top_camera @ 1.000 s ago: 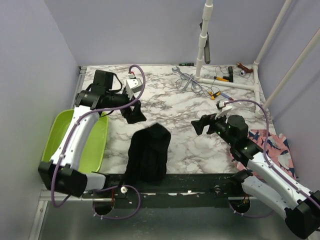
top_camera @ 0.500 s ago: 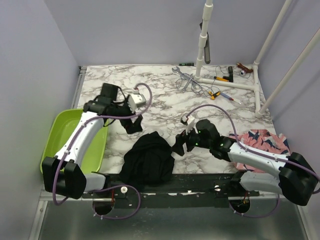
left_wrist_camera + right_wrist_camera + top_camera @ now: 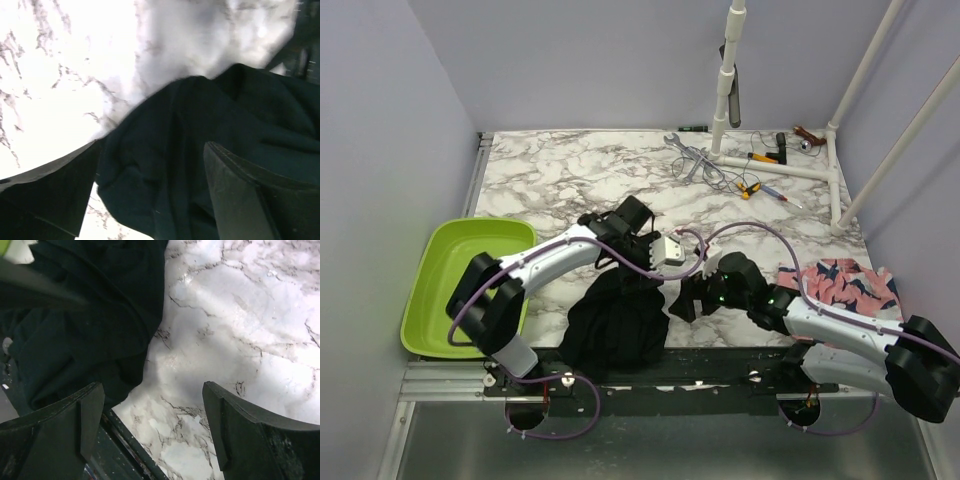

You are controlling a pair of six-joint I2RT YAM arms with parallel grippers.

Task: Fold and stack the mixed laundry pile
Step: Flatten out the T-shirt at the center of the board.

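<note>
The large black garment (image 3: 615,325) lies crumpled at the table's near edge, in the middle. My left gripper (image 3: 628,272) hangs over its far edge, open. In the left wrist view the black garment (image 3: 200,120) fills the space between the spread fingers (image 3: 250,200) of the left gripper (image 3: 150,200). My right gripper (image 3: 684,298) sits low just right of the cloth, open. In the right wrist view the right gripper (image 3: 150,425) has mostly bare marble between its fingers, with the black garment (image 3: 85,315) at the upper left. The pink shark-print garment (image 3: 845,280) lies at the right edge, partly under the right arm.
A lime green basin (image 3: 440,290) stands at the left edge. Wrenches (image 3: 688,155), screwdrivers (image 3: 757,186) and a white pipe frame (image 3: 785,167) occupy the back right. The dark front rail (image 3: 130,450) runs just below the right gripper.
My left arm has swung from beside the basin to the middle, over the black garment. The right arm came down beside the cloth. The garment went from laid long to bunched.
</note>
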